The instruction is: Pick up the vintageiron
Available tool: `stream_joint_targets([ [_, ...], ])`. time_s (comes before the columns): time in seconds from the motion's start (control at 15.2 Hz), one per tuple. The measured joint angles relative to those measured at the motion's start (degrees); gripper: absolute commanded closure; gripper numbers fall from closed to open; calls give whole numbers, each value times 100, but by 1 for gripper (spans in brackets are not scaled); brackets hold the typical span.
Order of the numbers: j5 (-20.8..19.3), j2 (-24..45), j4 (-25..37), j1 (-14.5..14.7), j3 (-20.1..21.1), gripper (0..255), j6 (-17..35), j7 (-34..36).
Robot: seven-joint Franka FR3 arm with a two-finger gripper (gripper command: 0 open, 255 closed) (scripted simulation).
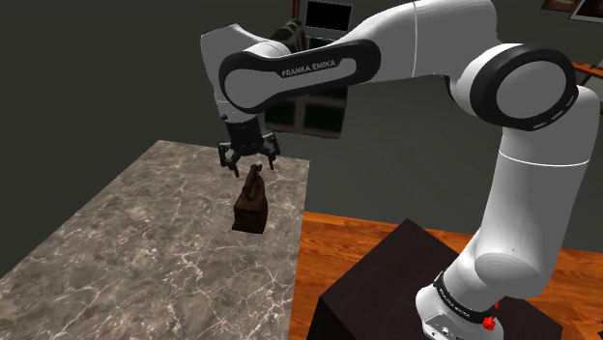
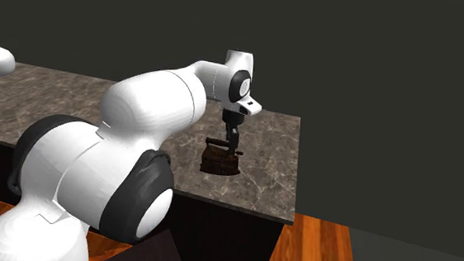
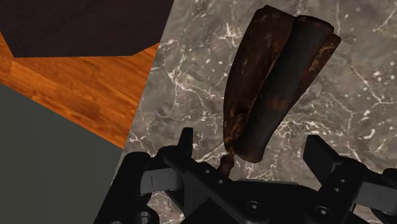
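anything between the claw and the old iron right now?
Nothing. In the wrist view the black claw stands open right over the handle of the dark brown rusty iron; beside it only grey marbled tabletop.

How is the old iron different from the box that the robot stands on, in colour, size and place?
Colour: the iron is rusty brown, the box near black. Size: the iron is small, the box far bigger. Place: the iron sits on the marbled counter, the box on the wooden floor. Both are dark.
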Motion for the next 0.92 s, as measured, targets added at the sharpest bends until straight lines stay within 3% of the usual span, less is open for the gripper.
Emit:
stream_joint_targets([
  [0.07,-2,1,-28,-3,-1,255,30,2],
  [0.92,13,-22,54,3,6,255,-73,-5],
])
